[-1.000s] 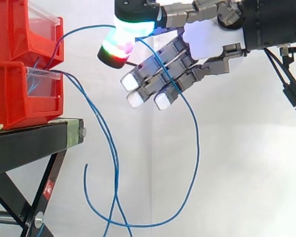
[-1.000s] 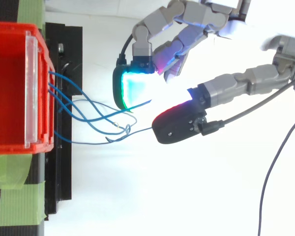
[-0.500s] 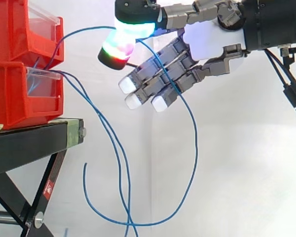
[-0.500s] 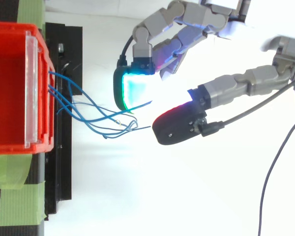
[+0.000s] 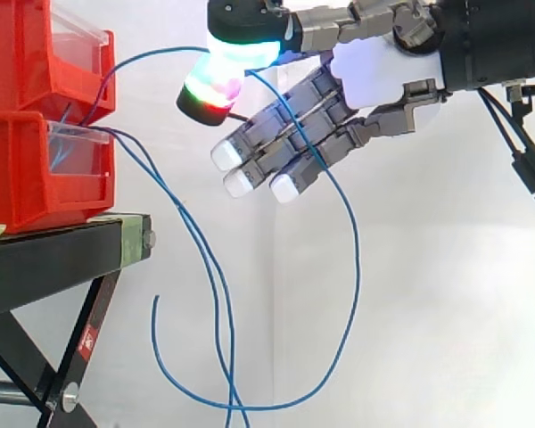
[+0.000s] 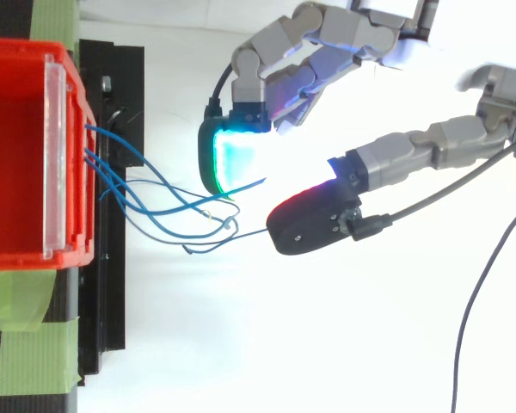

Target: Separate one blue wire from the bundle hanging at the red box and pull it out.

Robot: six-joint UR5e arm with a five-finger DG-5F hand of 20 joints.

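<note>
The hand (image 5: 374,76) pinches 1 blue wire (image 5: 354,259) between its thumb and a curled finger, whose pads glow cyan-green and red, while its other fingers reach out straight. From the pinch the wire arches to the red box (image 5: 27,169) beyond the fingertips, and its other length drops past the straight fingers into a wide loop below the hand. The other blue wires (image 5: 205,267) hang from the box, clear of the fingertips.
</note>
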